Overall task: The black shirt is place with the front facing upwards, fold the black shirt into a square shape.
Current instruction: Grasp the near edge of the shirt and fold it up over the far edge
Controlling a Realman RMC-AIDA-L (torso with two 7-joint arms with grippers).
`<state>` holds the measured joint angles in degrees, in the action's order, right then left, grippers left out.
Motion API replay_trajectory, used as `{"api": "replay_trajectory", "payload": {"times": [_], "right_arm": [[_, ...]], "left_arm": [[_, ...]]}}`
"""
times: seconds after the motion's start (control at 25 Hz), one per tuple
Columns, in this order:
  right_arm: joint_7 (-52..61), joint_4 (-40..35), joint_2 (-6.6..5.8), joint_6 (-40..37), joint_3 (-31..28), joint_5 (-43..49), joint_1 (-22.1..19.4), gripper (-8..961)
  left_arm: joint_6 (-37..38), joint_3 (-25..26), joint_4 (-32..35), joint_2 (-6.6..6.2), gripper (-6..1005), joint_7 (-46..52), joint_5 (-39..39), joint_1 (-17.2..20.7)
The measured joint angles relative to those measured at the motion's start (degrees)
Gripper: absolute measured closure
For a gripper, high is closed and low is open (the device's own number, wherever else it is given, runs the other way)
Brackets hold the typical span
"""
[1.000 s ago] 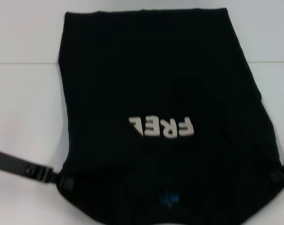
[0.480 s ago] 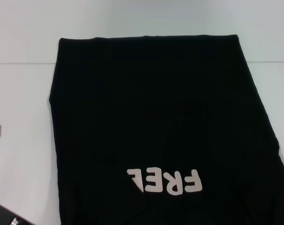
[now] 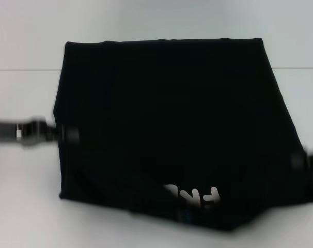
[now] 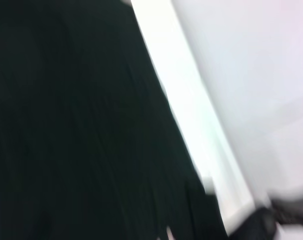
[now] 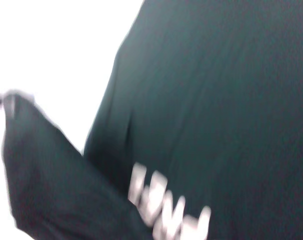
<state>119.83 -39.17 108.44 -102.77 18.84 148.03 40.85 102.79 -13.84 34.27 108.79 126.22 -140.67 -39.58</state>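
Head view: the black shirt point(image 3: 172, 129) lies on the white worktop point(image 3: 27, 206), and its sides are already turned in, so it reads as one broad dark panel with straight left and right edges. Its near end is raised off the worktop and carried over toward the far hem. Only the tops of the cream letters point(image 3: 195, 195) peep out along the shirt's near edge, the rest covered by the lifted end. The left gripper point(image 3: 68, 134) is at the shirt's left edge, about midway along it, and the right gripper point(image 3: 300, 161) at the shirt's right edge. Each appears to be pinching a corner of the lifted cloth, though the fingers themselves are too smeared to make out.

Left wrist view: the shirt point(image 4: 76, 130) fills most of the picture as hanging, rippled cloth, with the worktop point(image 4: 251, 75) bright beside its edge. A dark blurred shape sits near the shirt's lower corner. I cannot tell what it is.

Right wrist view: the shirt point(image 5: 216, 100) again, with a flap of it doubled over near the letters point(image 5: 164, 202), which sit right at the fold line. The worktop point(image 5: 51, 45) shows beyond the shirt's edge.

As I judge it, the side folds are done and the lengthwise fold is midway. The lifted end is not yet laid on the far part of the shirt. What remains is to set it down, let go, and possibly one more fold to square it.
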Motion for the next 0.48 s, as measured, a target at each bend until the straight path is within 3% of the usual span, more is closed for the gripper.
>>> {"api": "replay_trajectory", "payload": {"times": [0.12, 0.24, 0.28, 0.36, 0.48], "right_arm": [[1.4, 1.3, -0.21, 6.1, -4.8, -7.8, -1.9, 909], [-0.2, 5.6, 0.22, 13.4, -5.2, -15.4, -3.3, 909], [-2.7, 8.5, 1.03, 18.0, -5.1, -18.2, -3.4, 909], [-3.9, 9.4, 1.5, 19.8, -5.1, -18.9, -3.3, 909], [-7.6, 10.3, 3.53, 25.9, -5.1, -20.7, -2.5, 910]], "left_arm": [[-9.3, 2.0, -0.6, 0.87, 967, 0.1, 5.1, 0.1], [-17.3, 2.1, -2.1, 2.54, 968, -2.0, 11.0, 0.7], [-19.7, 2.1, -3.1, 3.24, 968, -3.8, 13.5, 0.9], [-22.4, 2.2, -4.9, 4.14, 968, -7.0, 16.9, 1.1], [-26.0, 2.0, -6.6, 5.07, 968, -10.5, 19.3, 0.9]]}}
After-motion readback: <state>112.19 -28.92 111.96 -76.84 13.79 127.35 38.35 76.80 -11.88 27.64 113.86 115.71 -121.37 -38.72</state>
